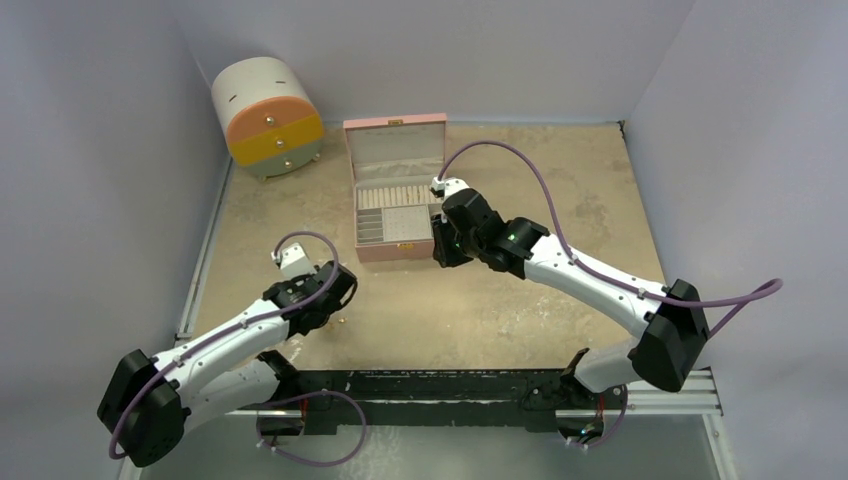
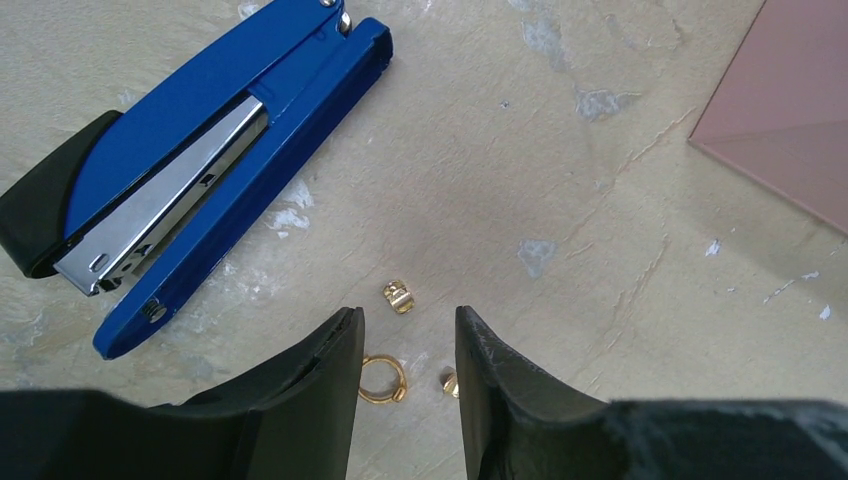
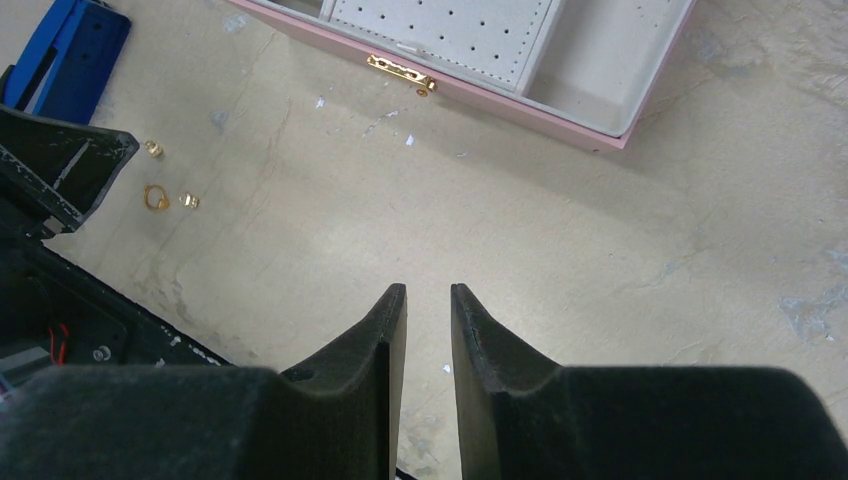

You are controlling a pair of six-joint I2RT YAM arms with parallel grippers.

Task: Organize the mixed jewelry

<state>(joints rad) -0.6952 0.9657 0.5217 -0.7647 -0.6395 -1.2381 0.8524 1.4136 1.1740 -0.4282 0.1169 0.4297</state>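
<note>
Mixed jewelry (image 3: 158,198) lay loose on the surface (image 1: 480,310), in front of the pink box (image 1: 395,252) and off to its left, well apart from its front wall. We made out three pieces: a gold ring (image 2: 381,379), a clip-like bit (image 2: 399,296) and a stud (image 2: 450,382), close together but not touching. The surface was a pale, mottled sheet, scuffed and flecked with white, closed in on three sides by plain lilac-grey walls (image 1: 110,150). The box stood with its lid raised; a round drawer chest (image 1: 268,118) sat behind the box to its left, in the corner. A blue stapler (image 2: 200,160) lay flat to the left of the jewelry.

The left claw (image 2: 407,318) hung low over the pieces, fingers parted and gripping nothing, with the ring and stud between them. Whether the ring touched a finger we could not tell. The right claw (image 3: 428,290) hovered near the box's front right corner, its fingers a narrow slit apart and empty.

From above, the left arm hid the jewelry almost wholly. Both wrist views cut the box off, and the right wrist view showed only one end of the stapler. A tiny gold circle sat beside the box's clasp (image 3: 400,70); we could not tell whether it belonged to the clasp.
</note>
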